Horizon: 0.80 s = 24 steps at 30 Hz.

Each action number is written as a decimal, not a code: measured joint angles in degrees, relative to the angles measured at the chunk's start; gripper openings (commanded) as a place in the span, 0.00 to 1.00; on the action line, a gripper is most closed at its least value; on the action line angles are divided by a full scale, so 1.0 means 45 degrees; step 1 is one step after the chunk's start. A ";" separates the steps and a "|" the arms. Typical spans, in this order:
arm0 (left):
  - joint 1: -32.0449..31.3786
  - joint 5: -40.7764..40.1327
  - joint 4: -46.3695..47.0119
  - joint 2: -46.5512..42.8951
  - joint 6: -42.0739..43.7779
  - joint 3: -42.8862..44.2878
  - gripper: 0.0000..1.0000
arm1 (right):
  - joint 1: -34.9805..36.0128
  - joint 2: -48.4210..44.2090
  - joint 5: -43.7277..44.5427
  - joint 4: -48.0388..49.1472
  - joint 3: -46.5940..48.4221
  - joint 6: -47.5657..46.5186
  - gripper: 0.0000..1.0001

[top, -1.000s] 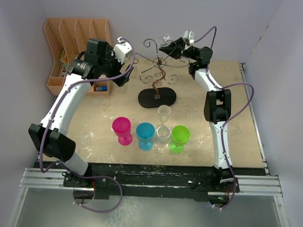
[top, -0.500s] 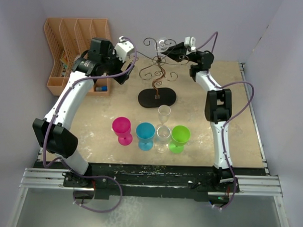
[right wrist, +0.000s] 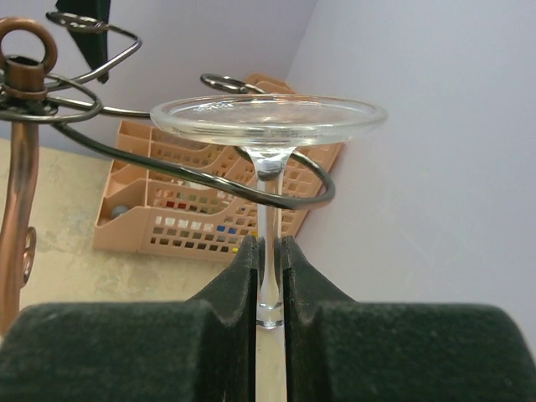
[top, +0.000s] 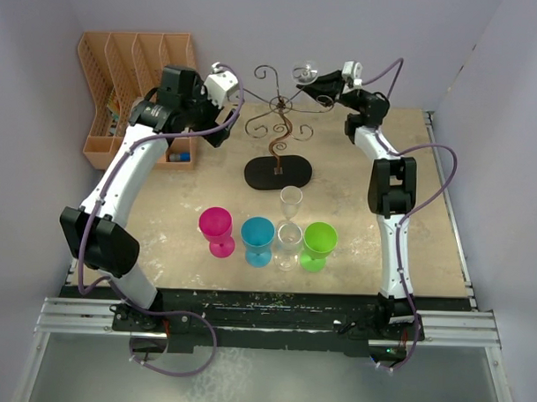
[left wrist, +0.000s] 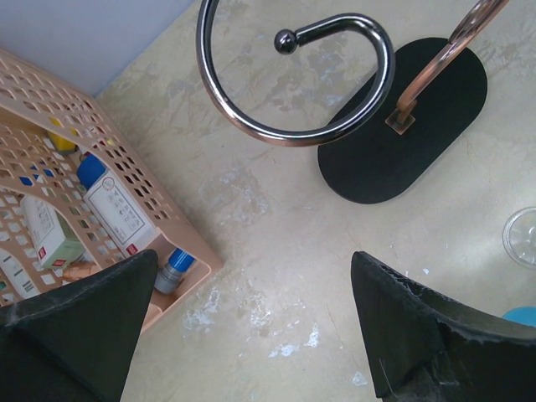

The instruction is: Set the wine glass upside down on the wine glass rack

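Right gripper (right wrist: 268, 251) pinches the stem of an inverted clear wine glass (right wrist: 268, 121). Its foot should sit level on a curl of the dark-brown wire scroll rack (top: 278, 170) before release. Left gripper (left wrist: 251, 268) is spread wide.

Table (top: 425, 198) bears the wine glass rack (top: 278, 172), peach organizer (top: 123, 64) and five glasses (top: 258, 236).

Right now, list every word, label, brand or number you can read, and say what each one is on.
Readable text: none.
On the white packet in the peach organizer: a printed label, too blurred to read.
On the second packet beside it: coloured print, too small to read.
On the wine glass and the wine glass rack: no markings visible.
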 measured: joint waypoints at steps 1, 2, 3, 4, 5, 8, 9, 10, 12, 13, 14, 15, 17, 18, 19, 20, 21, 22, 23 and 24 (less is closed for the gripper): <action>0.0000 0.0000 0.0005 0.0005 0.0000 0.0005 1.00 | 0.0000 0.0000 0.0141 -0.0024 0.0000 0.0000 0.00; 0.0000 0.0005 0.0000 0.0024 0.0000 0.0005 1.00 | 0.0000 0.0000 0.0277 -0.0078 0.0000 -0.0019 0.00; 0.0000 0.0000 0.0000 0.0024 0.0000 0.0005 1.00 | 0.0000 0.0000 0.0389 -0.0199 0.0005 -0.0049 0.00; 0.0000 0.0005 0.0000 0.0034 0.0000 0.0005 1.00 | 0.0000 0.0000 0.0505 -0.0325 0.0005 -0.0068 0.00; 0.0000 0.0015 0.0000 0.0034 0.0000 0.0005 1.00 | 0.0000 0.0005 0.0656 -0.0505 0.0024 -0.0107 0.00; 0.0000 0.0170 -0.0005 0.0034 0.0000 0.0005 1.00 | 0.0000 0.0015 0.0942 -0.0913 0.0034 -0.0219 0.00; 0.0000 0.0325 -0.0015 0.0034 0.0000 0.0005 1.00 | 0.0010 0.0015 0.0962 -0.1054 0.0034 -0.0257 0.00; 0.0000 0.0486 -0.0019 0.0034 0.0000 0.0000 1.00 | 0.0024 0.0015 0.0962 -0.1171 0.0034 -0.0301 0.00; 0.0000 0.0801 -0.0015 -0.0005 0.0010 -0.0024 1.00 | 0.0087 0.0015 0.0962 -0.1433 0.0034 -0.0427 0.00; 0.0000 0.0957 -0.0015 -0.0078 0.0015 -0.0112 1.00 | 0.0121 0.0015 0.0957 -0.1535 0.0034 -0.0476 0.00; 0.0000 0.1069 -0.0029 -0.0155 0.0024 -0.0185 1.00 | 0.0170 0.0029 0.0957 -0.1632 0.0053 -0.0510 0.00; 0.0000 0.1166 -0.0078 -0.0267 0.0049 -0.0282 1.00 | 0.0219 0.0083 0.0957 -0.1700 0.0117 -0.0544 0.00; 0.0000 0.1258 -0.0175 -0.0481 0.0107 -0.0418 1.00 | 0.0330 0.0194 0.0962 -0.1763 0.0257 -0.0597 0.00; 0.0000 0.1273 -0.0223 -0.0612 0.0117 -0.0495 1.00 | 0.0374 0.0233 0.0947 -0.1821 0.0257 -0.0617 0.00; 0.0000 0.1273 -0.0238 -0.0763 0.0146 -0.0602 1.00 | 0.0432 0.0282 0.0962 -0.1851 0.0257 -0.0631 0.00; 0.0000 0.1263 -0.0262 -0.0918 0.0189 -0.0724 1.00 | 0.0466 0.0325 0.1005 -0.1851 0.0262 -0.0631 0.00; 0.0000 0.1214 -0.0267 -0.1088 0.0199 -0.0879 1.00 | 0.0505 0.0345 0.1054 -0.1851 0.0262 -0.0631 0.03; 0.0000 0.1146 -0.0272 -0.1248 0.0199 -0.1030 1.00 | 0.0515 0.0345 0.1073 -0.1846 0.0262 -0.0636 0.09; 0.0000 0.1069 -0.0301 -0.1404 0.0194 -0.1175 1.00 | 0.0529 0.0345 0.1073 -0.1826 0.0262 -0.0636 0.15; 0.0000 0.0996 -0.0330 -0.1583 0.0199 -0.1365 1.00 | 0.0539 0.0345 0.1069 -0.1787 0.0262 -0.0641 0.21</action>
